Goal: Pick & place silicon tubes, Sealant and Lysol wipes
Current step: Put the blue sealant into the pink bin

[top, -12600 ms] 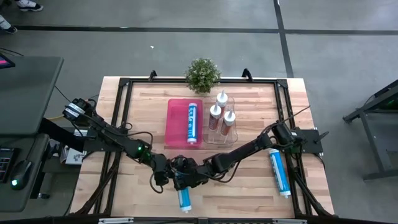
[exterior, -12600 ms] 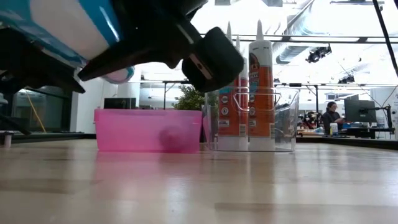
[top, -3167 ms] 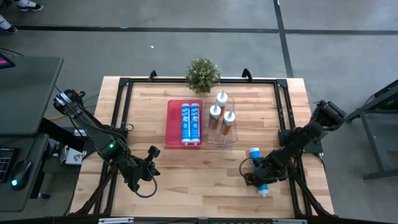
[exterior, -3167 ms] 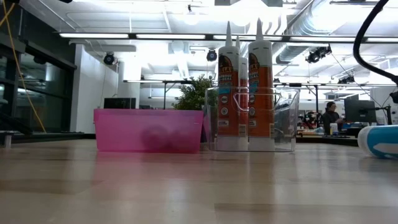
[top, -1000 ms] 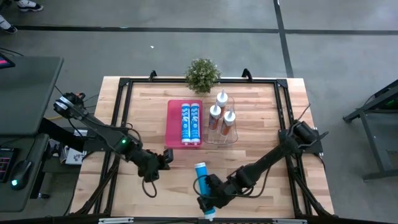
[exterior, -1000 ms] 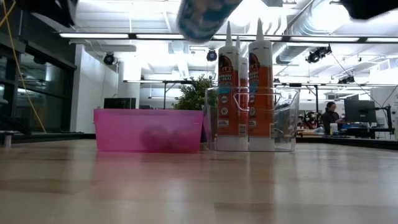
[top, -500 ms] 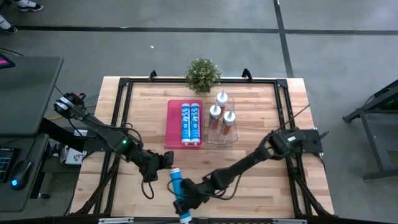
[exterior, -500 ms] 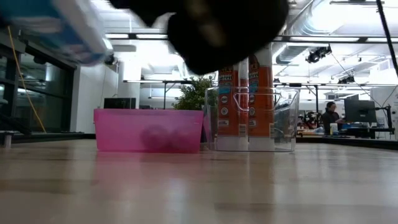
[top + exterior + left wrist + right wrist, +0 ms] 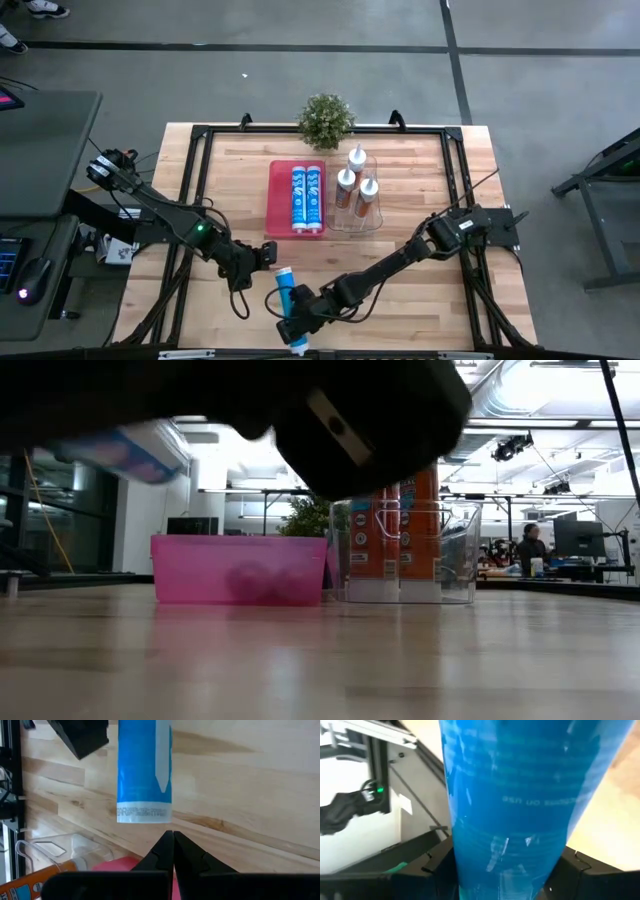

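A blue silicone tube (image 9: 285, 292) hangs above the table's near middle, with my right gripper (image 9: 297, 322) shut on it. The same tube (image 9: 515, 805) fills the right wrist view and shows at upper left in the low view (image 9: 130, 450). My left gripper (image 9: 268, 252) is shut and empty just to the tube's far left; the left wrist view shows its fingertips (image 9: 173, 840) close to the tube's flat end (image 9: 144, 814). Two more blue tubes lie in the pink bin (image 9: 276, 198). Three orange sealant tubes stand in the clear bin (image 9: 357, 222). My right gripper holds the blue tube's body (image 9: 290, 308) on its near half, one finger on each side. The fingers lie across the tube and come from the table's right. The tube is lifted clear of the table, roughly level, its length running from far to near.
A potted plant (image 9: 326, 120) stands at the far edge behind the bins. A black frame (image 9: 200, 140) runs round the tabletop. Bare wood lies right of my right arm. In the low view a person (image 9: 530, 545) sits far off in the room.
My right gripper has carried the blue tube toward the table's left edge, from the near middle to a spot close before my left gripper, and the tube has sunk a little in the low view. It stays clear of the table.
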`<state>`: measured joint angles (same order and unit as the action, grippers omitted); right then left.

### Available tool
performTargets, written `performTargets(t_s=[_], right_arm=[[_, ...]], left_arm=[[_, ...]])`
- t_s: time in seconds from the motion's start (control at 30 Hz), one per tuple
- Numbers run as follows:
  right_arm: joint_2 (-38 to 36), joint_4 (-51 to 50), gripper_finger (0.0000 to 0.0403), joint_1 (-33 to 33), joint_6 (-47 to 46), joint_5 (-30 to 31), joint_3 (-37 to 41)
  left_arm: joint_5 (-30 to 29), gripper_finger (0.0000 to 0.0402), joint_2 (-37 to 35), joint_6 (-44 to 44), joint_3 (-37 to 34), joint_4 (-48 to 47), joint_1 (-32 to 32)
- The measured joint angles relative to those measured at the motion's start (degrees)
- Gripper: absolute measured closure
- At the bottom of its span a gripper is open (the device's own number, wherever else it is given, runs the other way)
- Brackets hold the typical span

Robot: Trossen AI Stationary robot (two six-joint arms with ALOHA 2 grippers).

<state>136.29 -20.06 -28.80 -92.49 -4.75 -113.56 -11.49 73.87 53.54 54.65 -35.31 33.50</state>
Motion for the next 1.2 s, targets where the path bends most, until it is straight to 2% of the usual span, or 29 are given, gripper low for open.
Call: performTargets(t_s=[0.53,0.7,0.83,1.2], right_arm=[[0.0,-1.4,0.0190,5.2,1.3,-3.7,0.1],[0.0,-1.4,0.0191,5.2,1.5,-4.5,0.1],[0.0,-1.6,0.0191,5.2,1.4,-4.4,0.1],[0.0,-2.1,0.0191,5.2,0.7,-4.3,0.2]], left_arm=[[0.0,0.0402,0.0,0.2,0.0,0.0,-0.1],[-4.2,0.0390,1.9,0.2,0.1,0.0,-0.1],[-4.5,0.0349,3.5,0.2,0.1,-0.1,-0.1],[-4.9,0.0171,4.7,-3.9,0.1,2.7,-0.1]])
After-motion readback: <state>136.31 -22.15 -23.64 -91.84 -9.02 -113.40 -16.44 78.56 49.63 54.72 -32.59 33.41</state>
